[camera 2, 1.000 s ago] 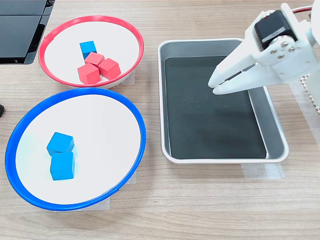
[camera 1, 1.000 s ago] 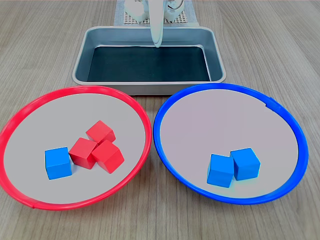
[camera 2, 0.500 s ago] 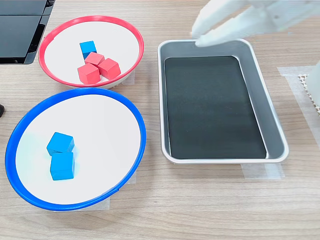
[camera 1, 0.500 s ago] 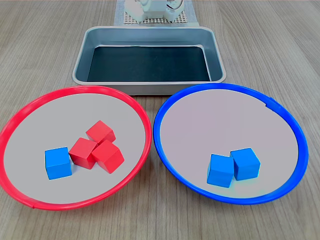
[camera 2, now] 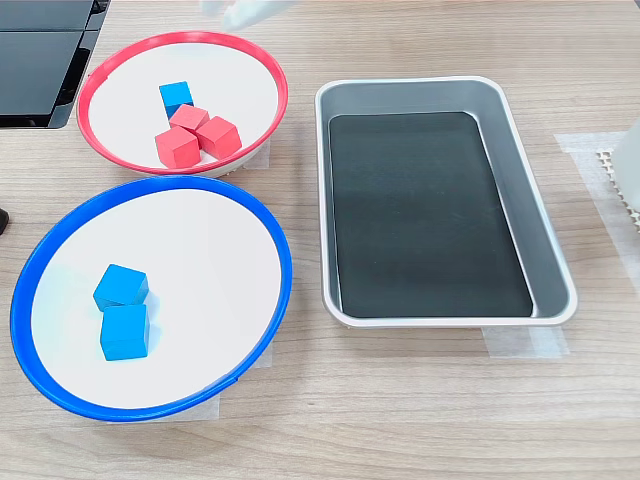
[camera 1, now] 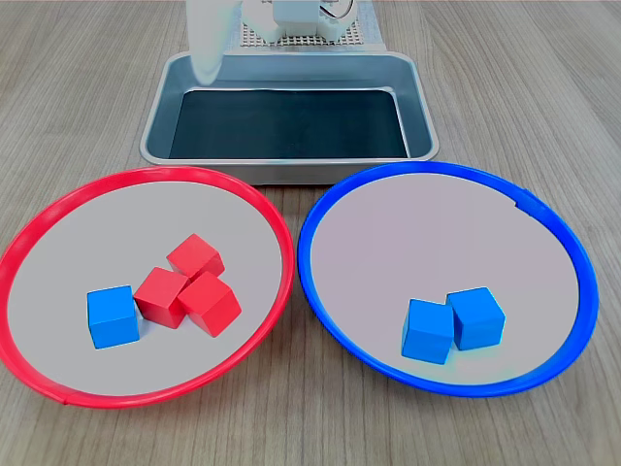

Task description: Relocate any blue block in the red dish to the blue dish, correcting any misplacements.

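Observation:
The red dish holds one blue block touching a cluster of three red cubes. The blue dish holds two more blue cubes side by side. My white gripper is a motion-blurred shape, high at the top edge in both exterior views, over the tray's far left corner in the first exterior view and just past the red dish's rim in the second. Nothing shows in it, and its jaws are too smeared to read.
An empty rectangular metal tray with a dark floor lies beyond the dishes. The arm's white base stands behind it on a mesh mat. A black flat object lies at the second exterior view's upper left.
The gripper has risen out of the tray and swung sideways towards the red dish's side. No block has moved.

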Controlling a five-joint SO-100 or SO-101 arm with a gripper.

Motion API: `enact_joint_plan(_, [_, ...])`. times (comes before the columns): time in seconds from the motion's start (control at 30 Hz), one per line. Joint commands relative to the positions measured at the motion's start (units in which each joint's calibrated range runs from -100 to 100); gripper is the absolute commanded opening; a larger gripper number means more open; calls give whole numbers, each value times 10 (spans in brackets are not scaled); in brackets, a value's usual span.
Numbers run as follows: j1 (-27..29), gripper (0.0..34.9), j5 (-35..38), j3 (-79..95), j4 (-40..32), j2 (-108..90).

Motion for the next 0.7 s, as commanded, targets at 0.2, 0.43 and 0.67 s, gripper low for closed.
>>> enact_joint_plan(0.2, [64,3,83,-140,37,165])
enact_joint_plan(0.43, [86,53,91,-280,94,280])
enact_joint_plan(0.67, [84,125,85,-372,96,353])
